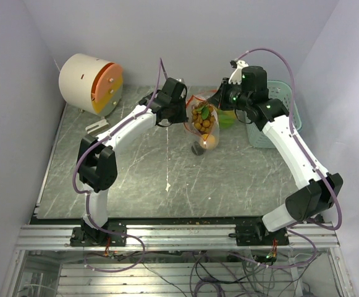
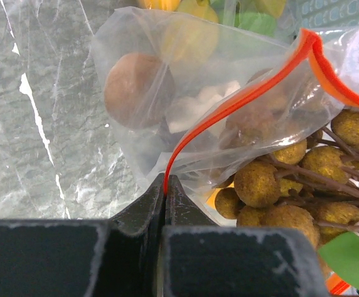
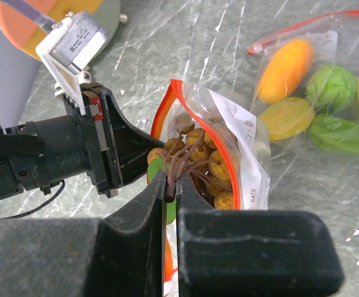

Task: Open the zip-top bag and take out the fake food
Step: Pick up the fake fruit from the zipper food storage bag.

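Observation:
The zip-top bag point(image 1: 205, 131) hangs between my two grippers over the table's far middle, its mouth open with the red-orange zip strip point(image 3: 228, 162) spread. My left gripper point(image 2: 165, 180) is shut on the zip strip point(image 2: 228, 110) at the mouth's left edge; it also shows in the top view point(image 1: 180, 116). My right gripper point(image 3: 171, 180) is shut on the brown stem of the fake food, a cluster of tan-yellow balls point(image 3: 199, 154) standing in the mouth; it also shows in the top view point(image 1: 220, 101). The cluster point(image 2: 272, 185) has a green leaf point(image 2: 352, 253). A brown ball point(image 2: 136, 90) and an orange fruit point(image 1: 211, 141) lie lower inside the bag.
A second clear bag point(image 3: 315, 93) with orange, green and yellow pieces lies on the table to the right. The pale teal basket point(image 1: 282, 127) stands at the back right. A cream and orange drum point(image 1: 89, 83) stands at the back left.

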{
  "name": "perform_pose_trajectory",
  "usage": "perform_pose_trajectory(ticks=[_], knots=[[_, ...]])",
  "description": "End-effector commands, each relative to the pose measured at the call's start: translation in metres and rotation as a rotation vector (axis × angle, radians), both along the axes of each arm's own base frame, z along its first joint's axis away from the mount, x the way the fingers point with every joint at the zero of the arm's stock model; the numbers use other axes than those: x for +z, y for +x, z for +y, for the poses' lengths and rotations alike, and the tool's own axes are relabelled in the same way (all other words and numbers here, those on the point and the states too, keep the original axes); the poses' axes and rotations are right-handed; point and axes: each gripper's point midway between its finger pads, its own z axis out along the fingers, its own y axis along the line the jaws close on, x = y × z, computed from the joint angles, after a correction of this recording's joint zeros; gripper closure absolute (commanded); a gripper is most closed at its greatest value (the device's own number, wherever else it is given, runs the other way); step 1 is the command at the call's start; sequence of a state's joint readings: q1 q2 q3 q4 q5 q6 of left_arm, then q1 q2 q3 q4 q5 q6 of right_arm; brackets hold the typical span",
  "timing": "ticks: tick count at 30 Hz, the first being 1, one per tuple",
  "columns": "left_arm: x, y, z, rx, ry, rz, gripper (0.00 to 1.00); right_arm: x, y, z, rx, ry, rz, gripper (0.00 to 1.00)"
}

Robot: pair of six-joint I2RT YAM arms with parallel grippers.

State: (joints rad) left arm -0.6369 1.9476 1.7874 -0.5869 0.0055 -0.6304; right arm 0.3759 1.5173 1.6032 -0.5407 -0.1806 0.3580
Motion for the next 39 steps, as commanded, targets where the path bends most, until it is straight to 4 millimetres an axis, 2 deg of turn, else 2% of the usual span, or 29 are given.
perform_pose_trajectory(ticks=[1, 10, 15, 18, 22, 24, 28, 30, 32, 35, 39], knots=[[-0.004, 0.0, -0.003, -0.029, 0.01, 0.004, 0.91, 0.071, 0.007, -0.003, -0.031, 0.113, -0.207, 1.0], [-0.004, 0.003, -0.006, -0.042, 0.015, 0.003, 0.93, 0.115, 0.025, -0.022, -0.069, 0.172, -0.285, 1.0], [-0.006, 0.003, -0.007, -0.046, 0.017, 0.006, 0.93, 0.128, 0.023, -0.012, 0.001, 0.287, -0.28, 1.0], [-0.006, 0.005, -0.005, -0.046, 0.02, 0.004, 0.93, 0.124, 0.02, -0.005, 0.053, 0.356, -0.259, 1.0], [-0.006, 0.006, -0.004, -0.041, 0.014, 0.007, 0.93, 0.126, 0.007, 0.018, 0.202, 0.447, -0.236, 1.0], [-0.006, 0.008, -0.002, -0.033, 0.007, 0.008, 0.93, 0.114, 0.003, 0.028, 0.255, 0.456, -0.187, 1.0], [0.003, 0.012, 0.0, -0.02, -0.024, -0.009, 0.93, 0.073, -0.005, 0.034, 0.263, 0.414, -0.094, 1.0], [0.008, 0.014, 0.002, -0.011, -0.038, -0.017, 0.93, 0.046, -0.011, 0.034, 0.264, 0.409, -0.026, 1.0], [0.011, 0.015, 0.004, -0.002, -0.052, -0.023, 0.93, 0.029, -0.019, 0.035, 0.269, 0.419, 0.014, 1.0], [0.016, 0.015, 0.008, 0.013, -0.071, -0.029, 0.89, 0.023, -0.024, 0.037, 0.275, 0.425, 0.02, 1.0], [0.016, 0.016, 0.014, 0.03, -0.084, -0.028, 0.72, 0.036, -0.022, 0.037, 0.297, 0.405, -0.022, 1.0]])
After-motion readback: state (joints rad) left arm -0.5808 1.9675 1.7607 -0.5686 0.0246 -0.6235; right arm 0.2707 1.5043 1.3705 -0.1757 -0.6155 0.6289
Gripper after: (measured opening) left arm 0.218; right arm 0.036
